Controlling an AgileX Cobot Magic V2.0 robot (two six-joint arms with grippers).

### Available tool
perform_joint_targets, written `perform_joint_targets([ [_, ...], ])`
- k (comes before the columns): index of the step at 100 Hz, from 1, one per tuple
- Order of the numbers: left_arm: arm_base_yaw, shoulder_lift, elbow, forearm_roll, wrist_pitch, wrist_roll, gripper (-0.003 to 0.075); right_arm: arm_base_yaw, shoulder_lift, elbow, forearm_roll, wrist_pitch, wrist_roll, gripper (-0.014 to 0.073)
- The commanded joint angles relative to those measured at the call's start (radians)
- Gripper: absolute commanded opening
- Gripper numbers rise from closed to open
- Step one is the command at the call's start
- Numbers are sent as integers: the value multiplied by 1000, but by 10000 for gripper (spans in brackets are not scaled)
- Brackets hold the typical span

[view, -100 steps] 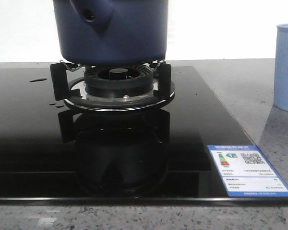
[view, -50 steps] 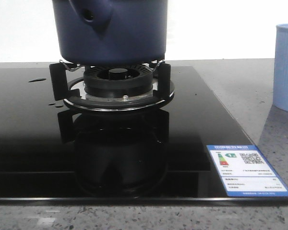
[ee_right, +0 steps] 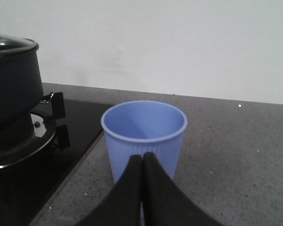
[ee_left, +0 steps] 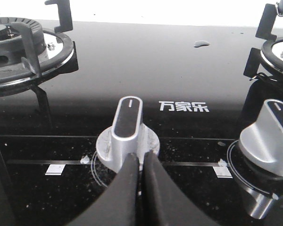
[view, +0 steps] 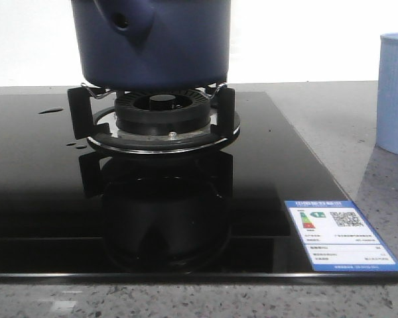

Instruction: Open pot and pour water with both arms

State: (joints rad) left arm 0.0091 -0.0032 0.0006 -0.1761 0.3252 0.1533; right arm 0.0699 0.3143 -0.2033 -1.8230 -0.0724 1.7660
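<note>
The pot sat on the burner of a black glass hob, resting on the burner's black supports. Its stubby handle, with a small round hole, pointed toward the front camera and a little to the left. In the right wrist view the pot showed a lid on top. A few water drops lay on the glass left of the burner. An energy label was stuck at the hob's near right corner.

A pale blue ribbed cup stood on the grey speckled worktop right of the hob, well apart from the pot. In the right wrist view the cup stood upright just beyond the right gripper, whose jaws were closed together on nothing; whether the tips touched the cup could not be told.

The left gripper also had its jaws closed, tips meeting right at the near side of a silver knob on the hob's front panel; contact with the knob could not be told. A second knob stood off to one side, and a second burner lay beyond. White characters were printed on the glass between the knobs.
</note>
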Motion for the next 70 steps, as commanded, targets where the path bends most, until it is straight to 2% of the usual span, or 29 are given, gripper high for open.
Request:
perform_joint_targets([
  [1, 0, 8, 34, -14, -51, -10, -19, -7, 5, -15, -21, 59, -19, -67],
  [3, 0, 8, 34, -14, -51, -10, -19, -7, 5, -15, 19, 67, -57, -67],
  [6, 0, 8, 34, -14, -51, -10, -19, -7, 5, -15, 145, 79, -145, -67],
  [8, 0, 8, 34, -14, -51, -10, -19, -7, 5, -15, 211, 89, -234, -67],
  [13, 0, 8, 34, -14, -51, -10, -19, -7, 5, -17, 533, 120, -494, -67],
  [15, 0, 8, 34, -14, -51, -10, -19, -7, 5, -22, 620, 138, -618, -67],
  [18, 0, 8, 34, -14, -51, -10, -19, -7, 2, -26, 822, 167, -822, -67],
  [20, 0, 8, 34, -14, -51, -10, -19, -7, 1, -29, 930, 182, -898, -67],
  [22, 0, 8, 34, -14, -51, -10, -19, -7, -9, -34, 1022, 218, -1025, -67],
  [25, 0, 8, 34, -14, -51, -10, -19, -7, -18, -36, 1106, 250, -1115, -67],
  [28, 0, 8, 34, -14, -51, -10, -19, -7, -24, -36, 1140, 284, -1151, -67],
  [51, 0, 8, 34, -14, -51, -10, -19, -7, -23, -34, 1134, 365, -1151, -67],
  [64, 0, 8, 34, -14, -51, -10, -19, -7, -23, -6, 1113, 311, -1151, -67],
  [70, 0, 8, 34, -14, -51, -10, -19, -14, -23, 10, 1184, 284, -1185, -67],
])
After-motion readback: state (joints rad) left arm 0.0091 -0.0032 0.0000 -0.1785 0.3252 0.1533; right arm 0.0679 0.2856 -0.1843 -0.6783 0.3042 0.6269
